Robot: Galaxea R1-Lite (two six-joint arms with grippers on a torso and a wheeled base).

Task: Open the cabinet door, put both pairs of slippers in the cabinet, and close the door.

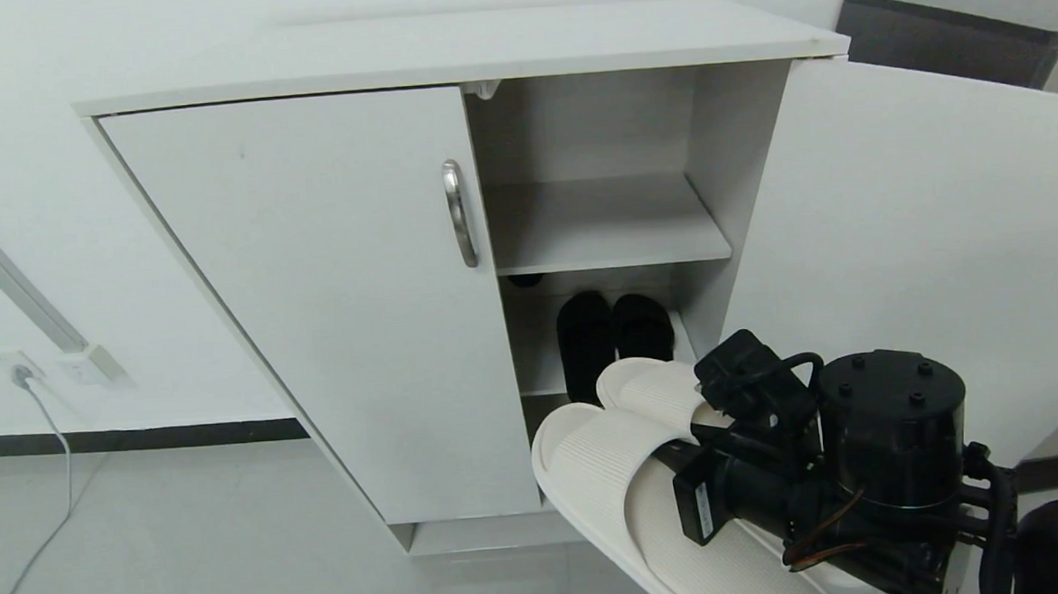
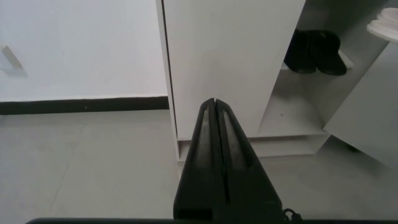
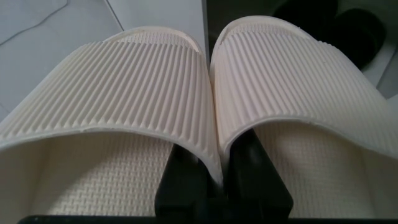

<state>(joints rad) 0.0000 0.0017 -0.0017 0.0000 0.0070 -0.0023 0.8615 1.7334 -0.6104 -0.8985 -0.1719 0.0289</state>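
Pinching white slippers (image 1: 593, 475), right tool (image 3: 217, 180) forward

Two white slippers (image 1: 611, 474), two black slippers (image 1: 612, 333), one cabinet (image 1: 480, 46), two doors (image 1: 312, 299), one handle (image 1: 459, 213)

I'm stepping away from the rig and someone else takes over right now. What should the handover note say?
Right hand: shut on the white slippers, pinching both together by their inner sides. Toes point at the open compartment, not yet inside.
Left hand: shut, empty, low over the floor, facing the cabinet.
Done: right door is open; black slippers sit on a lower shelf inside.
Left: place the white pair in the cabinet, release, pull the arm out, close the right door. The left door is shut.
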